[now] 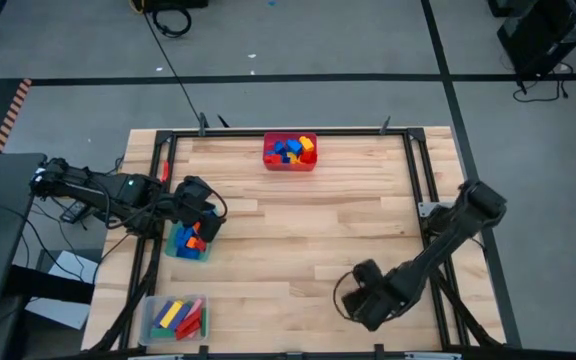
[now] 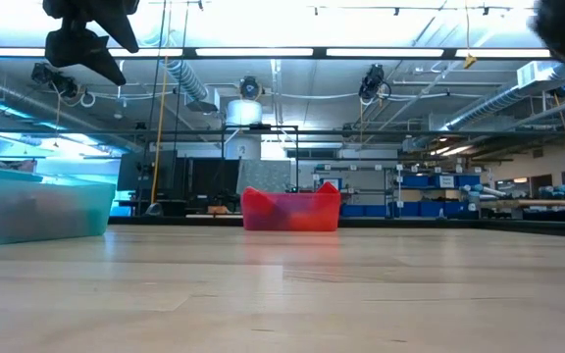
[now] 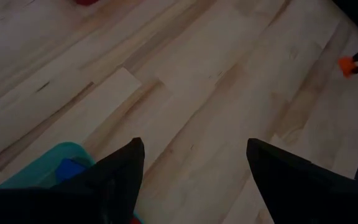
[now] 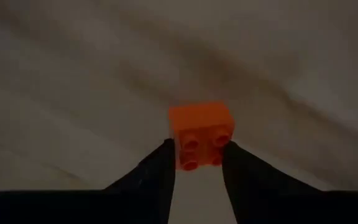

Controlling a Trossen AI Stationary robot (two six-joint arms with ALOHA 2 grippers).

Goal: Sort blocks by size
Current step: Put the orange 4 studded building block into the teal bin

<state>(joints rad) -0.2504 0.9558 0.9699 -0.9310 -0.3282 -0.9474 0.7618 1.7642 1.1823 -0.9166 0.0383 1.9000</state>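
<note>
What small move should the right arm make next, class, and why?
Probably swing left. The right end effector has its fingers against both sides of a small orange block low over the table, so it can carry the block that way. The left end effector waits open over the green bin.

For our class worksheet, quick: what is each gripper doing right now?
Left gripper: open, empty, over the teal plastic bin.
Right gripper: closed on a small orange plastic brick.
</note>
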